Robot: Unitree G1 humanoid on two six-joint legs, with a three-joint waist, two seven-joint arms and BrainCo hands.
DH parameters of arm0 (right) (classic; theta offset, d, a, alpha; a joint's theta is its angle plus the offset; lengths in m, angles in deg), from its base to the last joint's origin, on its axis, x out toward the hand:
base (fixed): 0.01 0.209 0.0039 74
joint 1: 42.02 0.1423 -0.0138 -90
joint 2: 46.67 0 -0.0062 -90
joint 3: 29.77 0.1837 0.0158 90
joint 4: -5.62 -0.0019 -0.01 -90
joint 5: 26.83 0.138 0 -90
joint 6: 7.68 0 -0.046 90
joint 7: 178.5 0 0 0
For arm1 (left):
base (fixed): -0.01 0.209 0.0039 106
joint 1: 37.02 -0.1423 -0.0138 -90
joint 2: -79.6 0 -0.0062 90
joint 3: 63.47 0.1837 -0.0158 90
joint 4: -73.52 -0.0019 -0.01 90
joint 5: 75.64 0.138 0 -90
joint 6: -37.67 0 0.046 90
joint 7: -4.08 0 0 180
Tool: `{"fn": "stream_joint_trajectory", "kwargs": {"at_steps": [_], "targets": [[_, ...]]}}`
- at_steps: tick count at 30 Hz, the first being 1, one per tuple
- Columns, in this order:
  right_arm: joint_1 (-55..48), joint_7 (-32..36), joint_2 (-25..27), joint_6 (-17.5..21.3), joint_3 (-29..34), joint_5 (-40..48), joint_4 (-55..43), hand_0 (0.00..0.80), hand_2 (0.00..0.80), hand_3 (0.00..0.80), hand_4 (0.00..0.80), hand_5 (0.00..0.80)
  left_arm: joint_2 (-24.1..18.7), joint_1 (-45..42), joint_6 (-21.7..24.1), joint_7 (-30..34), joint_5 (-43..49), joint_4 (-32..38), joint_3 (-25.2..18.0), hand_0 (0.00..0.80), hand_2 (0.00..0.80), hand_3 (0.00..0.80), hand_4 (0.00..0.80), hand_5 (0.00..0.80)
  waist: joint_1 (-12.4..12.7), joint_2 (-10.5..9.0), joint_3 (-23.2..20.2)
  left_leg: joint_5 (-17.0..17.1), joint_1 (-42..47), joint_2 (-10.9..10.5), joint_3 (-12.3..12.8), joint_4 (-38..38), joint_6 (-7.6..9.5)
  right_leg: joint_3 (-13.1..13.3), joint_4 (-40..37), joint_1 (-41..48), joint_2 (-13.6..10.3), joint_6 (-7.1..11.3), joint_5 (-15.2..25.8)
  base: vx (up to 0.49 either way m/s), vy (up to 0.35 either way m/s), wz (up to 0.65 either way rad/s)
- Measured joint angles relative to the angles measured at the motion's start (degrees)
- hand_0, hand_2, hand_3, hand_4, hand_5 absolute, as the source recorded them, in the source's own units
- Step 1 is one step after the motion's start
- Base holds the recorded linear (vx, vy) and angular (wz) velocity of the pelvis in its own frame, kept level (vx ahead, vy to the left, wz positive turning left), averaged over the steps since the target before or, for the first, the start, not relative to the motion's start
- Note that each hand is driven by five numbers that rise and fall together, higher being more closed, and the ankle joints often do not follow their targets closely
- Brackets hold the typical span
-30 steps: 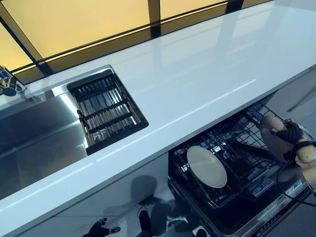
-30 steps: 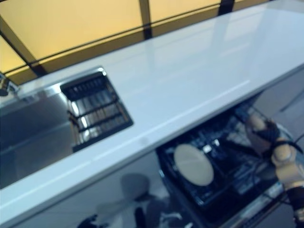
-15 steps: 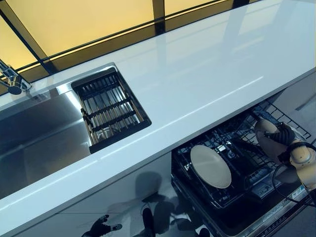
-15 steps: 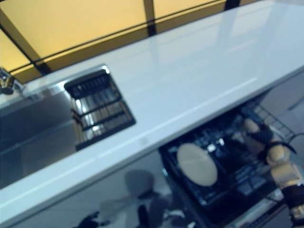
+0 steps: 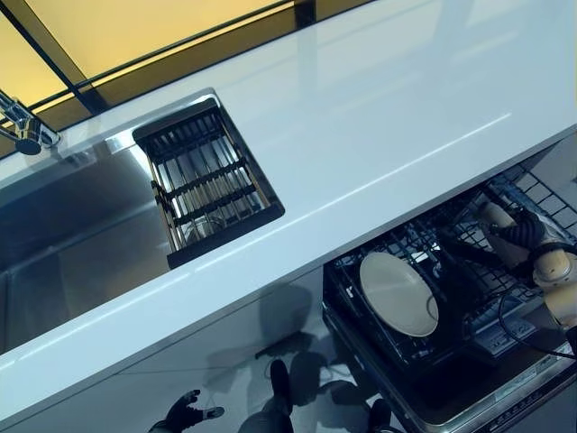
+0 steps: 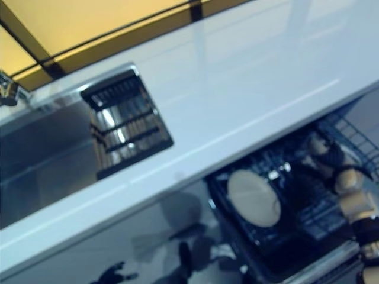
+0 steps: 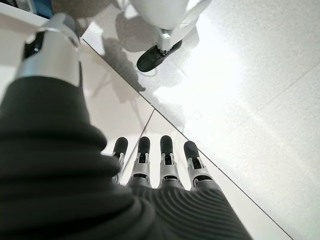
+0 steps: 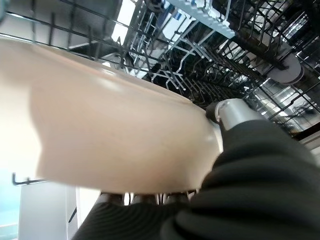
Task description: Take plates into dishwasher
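My right hand is shut on a beige plate, thumb over its rim and fingers under it. It holds the plate low over the right part of the pulled-out lower dishwasher rack, among the wire tines. Another beige plate stands tilted in the left part of the same rack. My left hand hangs low by the floor, fingers straight, empty.
The white counter runs above the open dishwasher. A steel sink with a black slatted drainer tray and a tap lies at the left. The dishwasher's open door juts out below the rack.
The head camera has shifted, so the whole scene sits further right and up. My right hand with the plate has edged slightly inward over the rack.
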Motion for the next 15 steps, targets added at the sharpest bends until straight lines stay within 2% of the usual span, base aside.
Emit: {"fn": "stream_joint_trajectory", "kwargs": {"at_steps": [10, 15], "targets": [[4.3, -0.3, 0.4, -0.4, -2.6, -0.1, 0.8, 0.8, 0.8, 0.8, 0.8, 0.8, -0.1, 0.7, 1.4, 0.4, -1.2, 3.7, 0.5, 0.0, 0.0, 0.0, 0.0, 0.0, 0.2, 0.8, 1.1, 0.4, -2.5, -1.2, -0.4, 0.9, 0.52, 0.5, 7.2, -5.0, -2.4, 0.04, -2.8, -0.04, 0.005, 0.04], [6.4, -0.4, 0.6, -1.1, -4.3, -0.1, 0.9, 0.8, 0.8, 0.8, 0.8, 0.8, -0.1, 1.5, 1.8, 0.4, -2.3, 4.7, 2.1, 0.0, 0.0, 0.0, 0.0, 0.0, 0.2, 1.54, 1.6, 0.7, -3.6, -1.3, -0.8, 1.7, 0.52, 0.7, 9.8, -6.9, -3.1, -0.27, -3.7, -0.064, -0.006, 0.03]]}}
